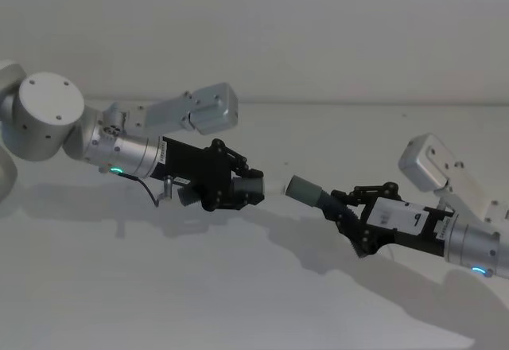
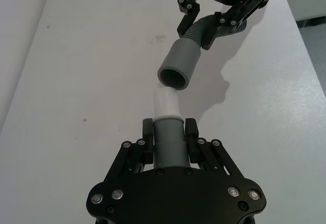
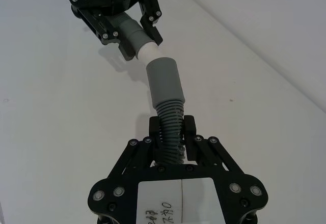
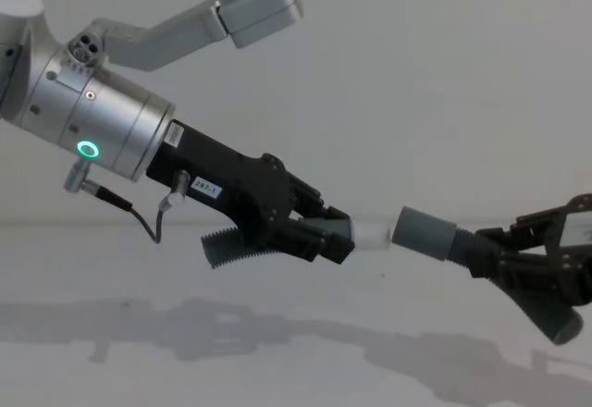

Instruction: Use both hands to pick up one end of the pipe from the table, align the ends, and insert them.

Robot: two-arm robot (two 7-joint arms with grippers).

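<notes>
Both pipe pieces are held above the table. My left gripper is shut on the dark grey piece, whose white tip points at the other piece. My right gripper is shut on the ribbed hose behind the wide grey collar. The tip sits right at the collar's open mouth, roughly in line with it. Whether they touch I cannot tell. In the head view the left gripper and right gripper face each other at mid-table.
The white table under the pipes is bare apart from the arms' shadows. A plain wall rises behind it. Both forearms and wrist camera housings reach in from the two sides.
</notes>
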